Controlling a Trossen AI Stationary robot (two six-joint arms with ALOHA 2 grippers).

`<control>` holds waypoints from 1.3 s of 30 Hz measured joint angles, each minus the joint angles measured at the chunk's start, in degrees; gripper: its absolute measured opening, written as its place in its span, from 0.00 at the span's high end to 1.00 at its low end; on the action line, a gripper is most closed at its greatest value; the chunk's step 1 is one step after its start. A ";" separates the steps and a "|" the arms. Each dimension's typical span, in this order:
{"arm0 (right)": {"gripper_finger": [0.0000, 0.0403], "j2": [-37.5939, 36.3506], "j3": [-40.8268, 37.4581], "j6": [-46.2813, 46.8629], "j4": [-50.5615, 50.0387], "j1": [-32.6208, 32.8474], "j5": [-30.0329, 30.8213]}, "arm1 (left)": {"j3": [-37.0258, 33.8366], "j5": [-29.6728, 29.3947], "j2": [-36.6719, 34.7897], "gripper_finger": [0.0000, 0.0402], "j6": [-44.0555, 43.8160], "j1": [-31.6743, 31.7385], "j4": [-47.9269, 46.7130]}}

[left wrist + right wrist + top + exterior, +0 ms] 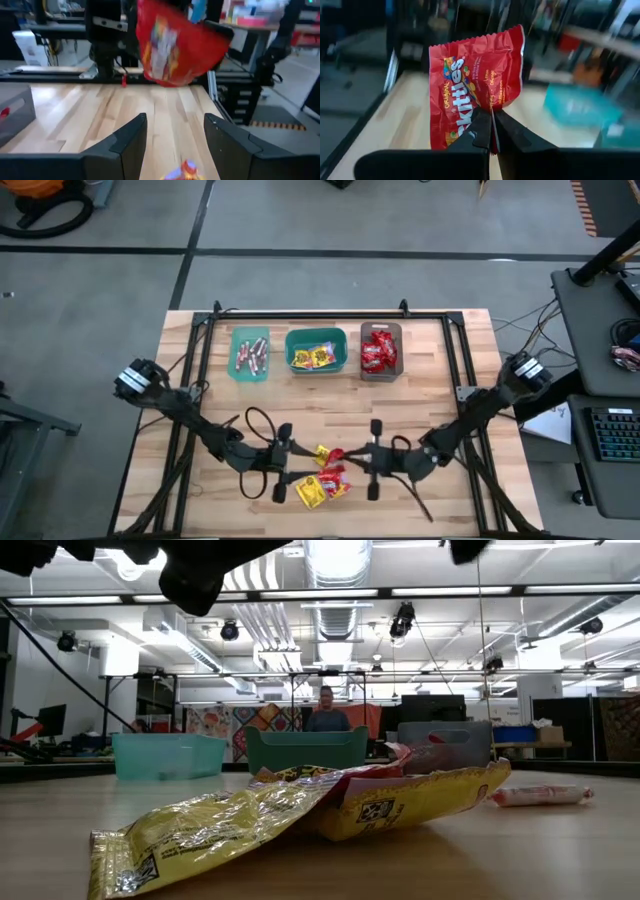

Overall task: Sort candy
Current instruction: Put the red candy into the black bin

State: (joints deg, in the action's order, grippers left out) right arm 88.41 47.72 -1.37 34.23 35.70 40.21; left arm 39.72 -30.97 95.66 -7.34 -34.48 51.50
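Note:
My right gripper (492, 120) is shut on a shiny red packet (475, 80), near the table's middle (358, 457). The same packet (177, 47) shows ahead of my left gripper (175, 122), which is open and faces it from the left (290, 460) without touching it. Between and below the grippers, yellow and red packets (322, 480) lie in a loose pile on the table. In the low view the yellow packets (300, 815) lie flat in front, with a pinkish stick (540, 796) to their right. My right gripper pinches the red packet between its two fingers at one edge (487, 107). The fingers come in roughly level from the table's right. The packet is lifted clear of the table and stands out flat beyond the fingertips.
Three bins stand in a row at the far side: a teal one with pinkish sticks (250, 355), a teal-green one with yellow packets (316, 352), and a grey-brown one with red packets (380, 350). A dark frame (330, 315) borders the table. A person shows far behind.

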 joint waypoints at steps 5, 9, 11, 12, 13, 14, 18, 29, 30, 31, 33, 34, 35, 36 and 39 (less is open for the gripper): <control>0.98 5.03 1.21 -7.14 12.55 -2.25 0.49 | 0.00 -2.99 2.23 0.55 0.45 0.04 7.05; 0.98 8.57 3.81 -6.96 12.47 -3.41 1.56 | 0.00 -3.63 2.42 0.55 0.92 0.06 9.54; 0.98 9.92 5.18 -8.64 12.28 -3.45 2.86 | 0.00 -6.07 2.33 0.55 1.17 0.02 9.47; 0.98 10.40 5.84 -9.67 12.13 -3.45 3.49 | 0.00 -7.53 2.26 0.55 1.19 0.02 9.47; 0.98 10.87 6.41 -10.31 11.94 -3.43 3.83 | 0.00 -8.52 2.20 0.55 1.23 0.04 9.47; 0.98 11.16 7.04 -10.58 11.56 -3.41 4.17 | 0.00 -8.81 2.15 0.55 1.29 0.04 9.36; 0.98 10.56 9.02 -11.29 6.40 -3.38 8.77 | 0.00 -8.95 1.90 0.55 1.32 -0.20 6.41; 0.98 -0.58 18.37 15.22 -46.52 -9.82 21.78 | 0.00 -12.47 -8.93 0.55 -7.38 -0.68 -18.58; 0.98 -1.28 19.65 20.97 -54.06 -11.68 20.94 | 0.00 -12.50 -10.00 0.55 -8.29 -0.68 -20.56; 0.98 -1.56 20.88 26.71 -61.55 -13.69 20.07 | 0.00 -12.53 -11.00 0.55 -8.97 -0.69 -22.62; 0.98 -1.97 22.51 36.91 -74.63 -18.03 17.11 | 0.00 -12.52 -12.77 0.55 -10.04 -0.71 -25.45; 0.98 -2.00 22.76 41.22 -79.91 -20.76 15.34 | 0.00 -12.57 -13.48 0.55 -10.28 -0.72 -26.77; 0.98 -2.00 22.75 44.21 -83.74 -23.26 13.59 | 0.00 -12.58 -14.05 0.55 -10.33 -0.72 -27.71; 0.98 -2.00 22.47 46.45 -86.21 -25.95 12.02 | 0.00 -12.58 -14.40 0.55 -10.31 -0.70 -28.59; 0.98 -1.89 20.37 47.98 -87.94 -33.81 8.95 | 0.00 -12.61 -14.93 0.55 -9.86 -0.68 -29.01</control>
State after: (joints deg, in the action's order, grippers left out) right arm 86.52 68.09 46.61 -53.71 1.89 49.17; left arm 39.72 -43.57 80.74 -17.21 -35.16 22.49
